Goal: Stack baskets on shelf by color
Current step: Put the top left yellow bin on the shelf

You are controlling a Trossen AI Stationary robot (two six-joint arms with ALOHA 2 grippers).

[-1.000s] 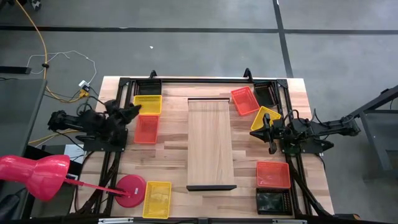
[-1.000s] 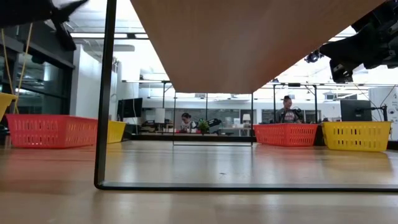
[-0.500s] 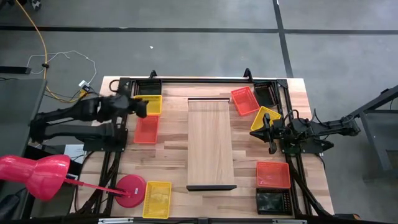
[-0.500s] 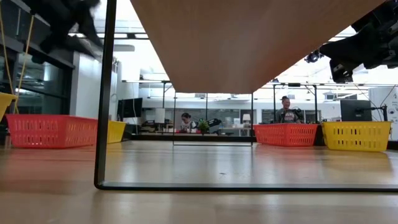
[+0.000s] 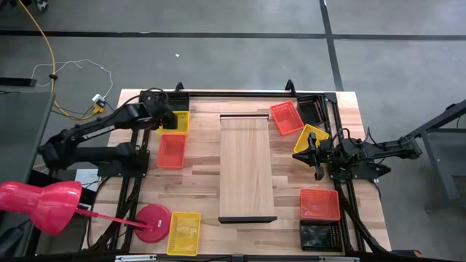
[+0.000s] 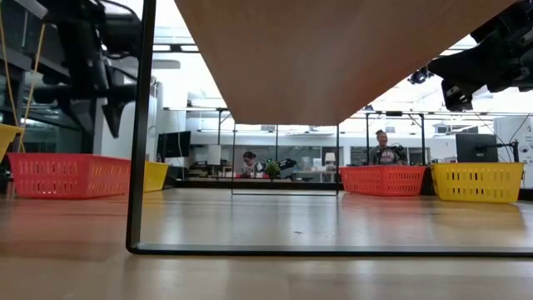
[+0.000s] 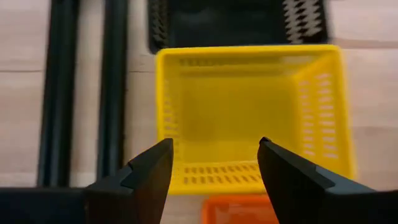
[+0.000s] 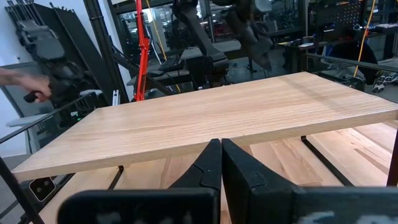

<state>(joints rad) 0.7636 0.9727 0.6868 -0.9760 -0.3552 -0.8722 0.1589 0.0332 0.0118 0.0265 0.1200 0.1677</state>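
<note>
Since a moment ago, my left arm has lowered its fingers and turned them down toward the bench and now my left end effector [image 7: 211, 158] hangs over the yellow basket [image 5: 173, 122] at about 10 o'clock on the bench [image 5: 200, 191]. Its fingers [image 7: 152, 168] are spread apart, with nothing between them yet. Looking down past them, I see the yellow basket is empty. A black basket [image 7: 236, 22] sits just behind it, and a red-orange basket [image 5: 171, 151] sits just in front of it.

My right end effector [image 8: 221, 163] waits at about 3 o'clock, beside the shelf [image 5: 247, 169], and has not moved. Its fingers are pressed together and hold nothing.

The shelf runs down the middle of the bench and nothing is on it. More baskets lie around it: a red-orange one [image 5: 286, 118] and a yellow one [image 5: 309, 138] near 2 o'clock, a red-orange one [image 5: 320, 204] and a black one [image 5: 319, 236] near 5 o'clock, and a yellow one [image 5: 183, 233] near 7 o'clock beside the pink lamp base [image 5: 152, 222].
</note>
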